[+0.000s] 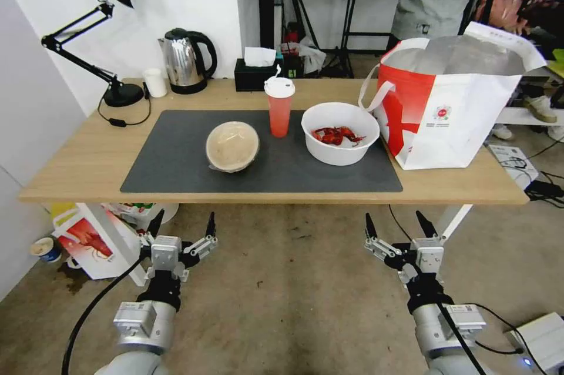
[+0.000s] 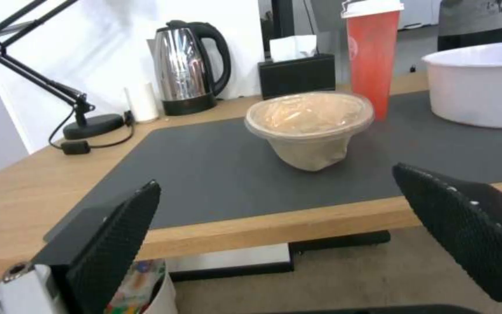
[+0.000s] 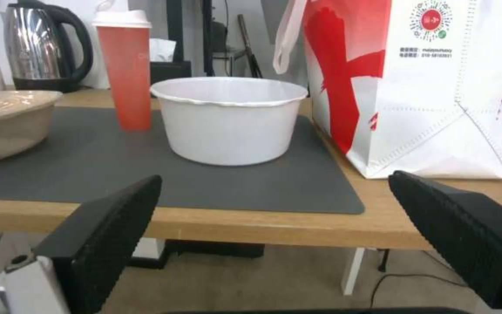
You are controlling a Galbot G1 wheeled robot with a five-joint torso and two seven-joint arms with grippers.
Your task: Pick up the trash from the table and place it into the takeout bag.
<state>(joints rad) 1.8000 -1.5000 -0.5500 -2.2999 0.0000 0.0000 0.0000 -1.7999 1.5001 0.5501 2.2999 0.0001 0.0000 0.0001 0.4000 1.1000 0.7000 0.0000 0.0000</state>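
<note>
Nothing has been picked up yet. Both arms hover in front of the table edge: left gripper and right gripper, fingers spread wide, empty. On the grey mat, left to right: tan lidded bowl, red drink cup, white bowl of crayfish shells. At the right end stands the open takeout bag; its small logo print is unreadable. Next move likely needs a reach forward over the edge.

the table's near edge lies open along the mat (bare at its left end), while the takeout bag blocks the right end.
</note>
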